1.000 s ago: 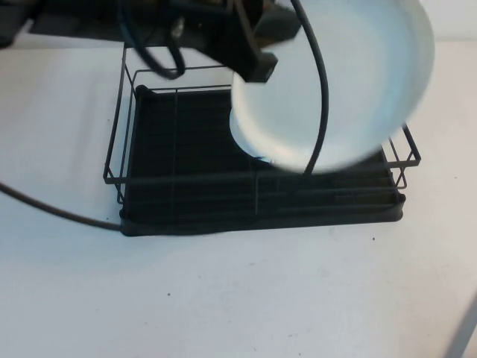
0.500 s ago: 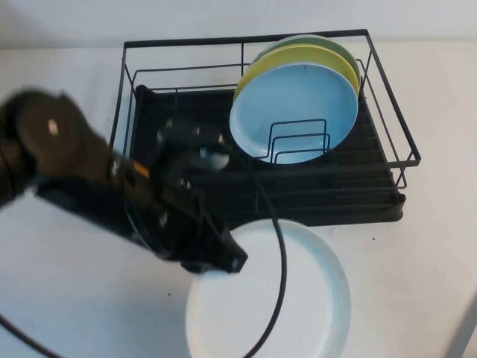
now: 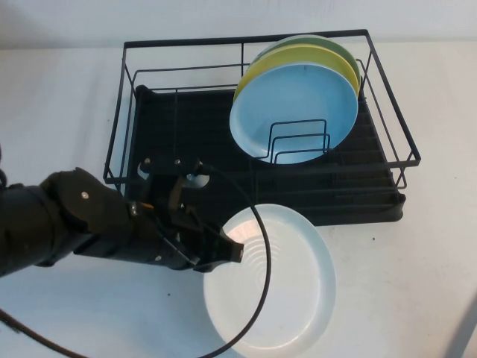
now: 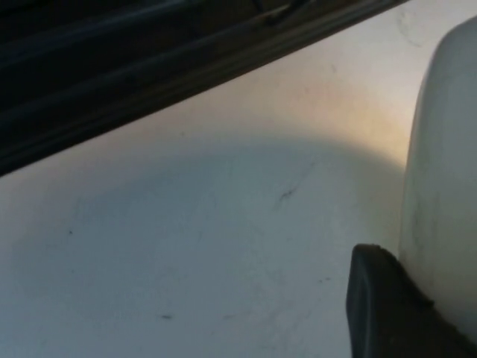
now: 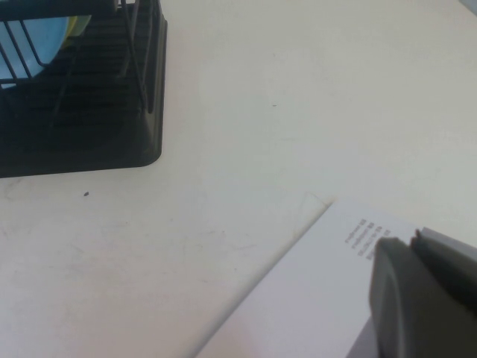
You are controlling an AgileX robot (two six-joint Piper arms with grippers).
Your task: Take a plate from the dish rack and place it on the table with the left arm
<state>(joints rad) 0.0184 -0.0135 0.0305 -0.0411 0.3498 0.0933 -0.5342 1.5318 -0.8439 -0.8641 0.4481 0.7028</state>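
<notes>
Since half a second ago we have pulled our left arm (image 3: pixel 67 224) lower and further toward our left side, and the white plate (image 3: pixel 279 287) has come with it, now sitting much lower than before. We see the broad white table (image 3: pixel 59 89) spread under everything. On it stands the black wire dish rack (image 3: pixel 186 127), well back from us, with a light blue plate (image 3: pixel 294 112) upright in its dividers and a yellow plate (image 3: pixel 298 56) just behind that one. Our white plate is in front of the rack's near edge, held a little above the table, its rim near the drip tray. Our left gripper (image 3: pixel 227 253) pinches the plate's left rim, fingers set narrow around the edge; from the left wrist camera one dark fingertip (image 4: pixel 380 313) presses against the plate's (image 4: pixel 443 164) pale wall. Our right gripper (image 5: pixel 425 298) waits off to our right above a sheet of paper (image 5: pixel 313 298); it is closed.
</notes>
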